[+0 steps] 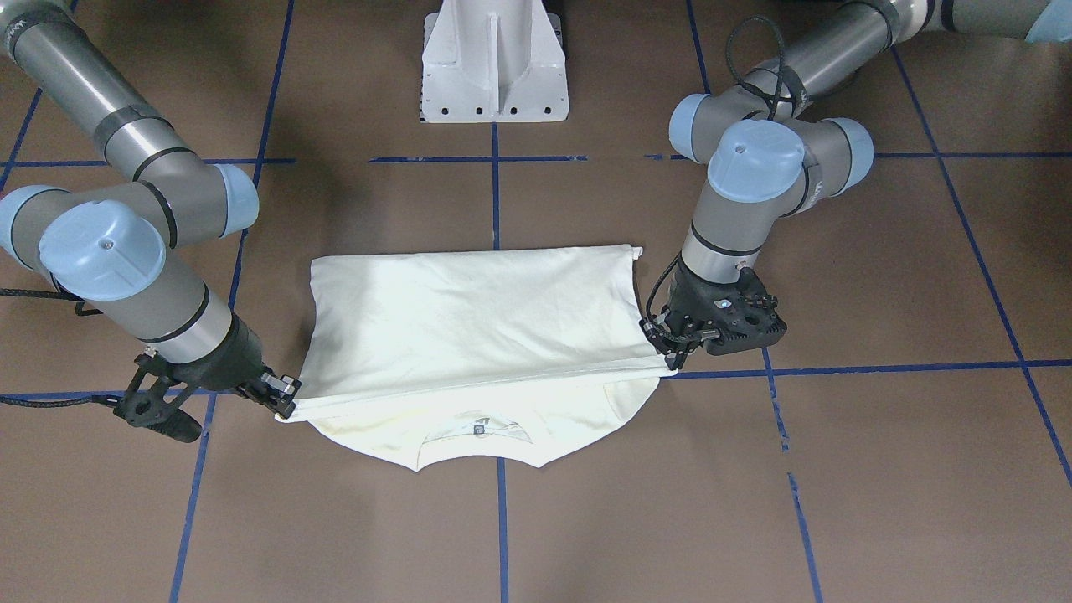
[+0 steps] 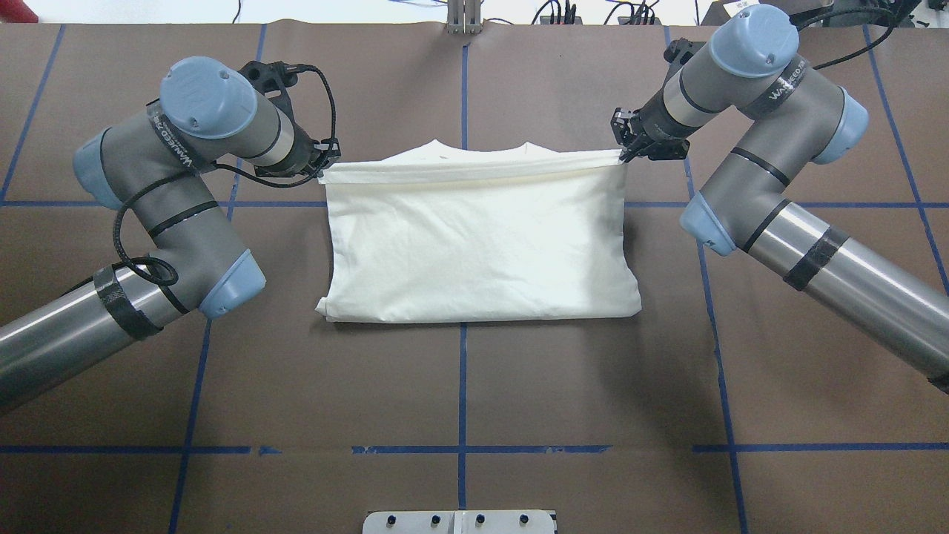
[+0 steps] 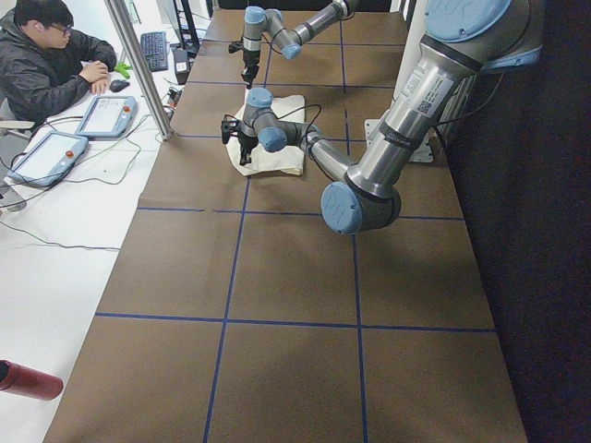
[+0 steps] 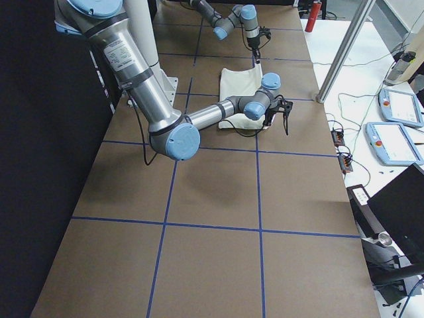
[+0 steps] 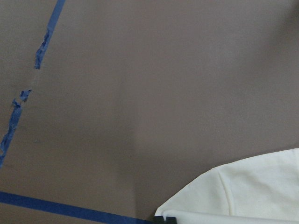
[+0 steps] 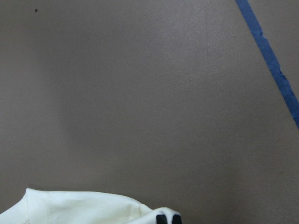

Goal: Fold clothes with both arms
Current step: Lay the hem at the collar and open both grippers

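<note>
Nearest the robot, the white pedestal base (image 2: 460, 521) stands at the edge of the brown table (image 2: 593, 386), which is marked into squares by blue tape lines (image 2: 461, 371). Farther out, at the middle of the table, lies the cream T-shirt (image 2: 474, 245). It is folded over on itself with a plain side up, and its fold runs along the edge nearer the base. The left arm (image 2: 178, 215) and the right arm (image 2: 771, 185) reach in from either side to the far edge of the upper layer. The left gripper (image 2: 325, 165) pinches one corner of that edge between its fingers, and the right gripper (image 2: 624, 152) pinches the other corner likewise. The edge is stretched straight between them. It hangs just above the lower layer. Just beyond the held edge, the neckline (image 2: 482, 150) and shoulders of the lower layer lie uncovered. Farthest off, past the table's long side, a person (image 3: 46, 55) sits at a white desk (image 3: 92, 212).
</note>
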Robot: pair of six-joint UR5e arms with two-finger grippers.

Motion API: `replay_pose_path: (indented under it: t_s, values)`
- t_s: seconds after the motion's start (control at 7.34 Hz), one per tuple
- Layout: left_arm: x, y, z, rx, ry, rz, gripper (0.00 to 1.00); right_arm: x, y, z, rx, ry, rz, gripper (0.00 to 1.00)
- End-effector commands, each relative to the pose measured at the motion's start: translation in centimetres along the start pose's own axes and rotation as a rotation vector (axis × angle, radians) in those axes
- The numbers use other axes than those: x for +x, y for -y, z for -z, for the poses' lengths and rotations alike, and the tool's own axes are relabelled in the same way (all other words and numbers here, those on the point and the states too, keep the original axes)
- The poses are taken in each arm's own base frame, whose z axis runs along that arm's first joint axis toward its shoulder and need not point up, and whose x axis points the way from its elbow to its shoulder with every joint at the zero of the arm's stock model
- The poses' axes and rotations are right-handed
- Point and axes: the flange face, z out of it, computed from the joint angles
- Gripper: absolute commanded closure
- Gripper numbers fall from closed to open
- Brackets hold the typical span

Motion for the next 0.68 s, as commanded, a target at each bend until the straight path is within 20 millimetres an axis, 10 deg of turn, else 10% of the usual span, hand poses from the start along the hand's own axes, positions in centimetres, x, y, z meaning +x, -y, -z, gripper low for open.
replay_pose_path:
  t_s: [0.0, 0.27, 0.41, 0.54]
  values:
    - [2.1, 0.5, -0.7, -0.002, -0.006, 0.045, 1.0, -1.5, -0.8, -0.1, -0.006, 0.013, 0.016, 1.0]
    - [2.5, 0.6, -1.1, -0.005, 0.001, 0.051, 0.95, -2.6, -2.1, -0.9, -0.002, 0.012, 0.041, 0.86]
    - [2.3, 0.6, -1.2, -0.002, 0.004, 0.038, 0.1, -2.1, -2.2, -1.3, 0.002, 0.003, 0.04, 0.01]
    - [2.8, 0.7, -0.6, 0.0, -0.005, 0.024, 0.0, -2.5, -2.5, -0.9, -0.003, 0.015, 0.055, 0.0]
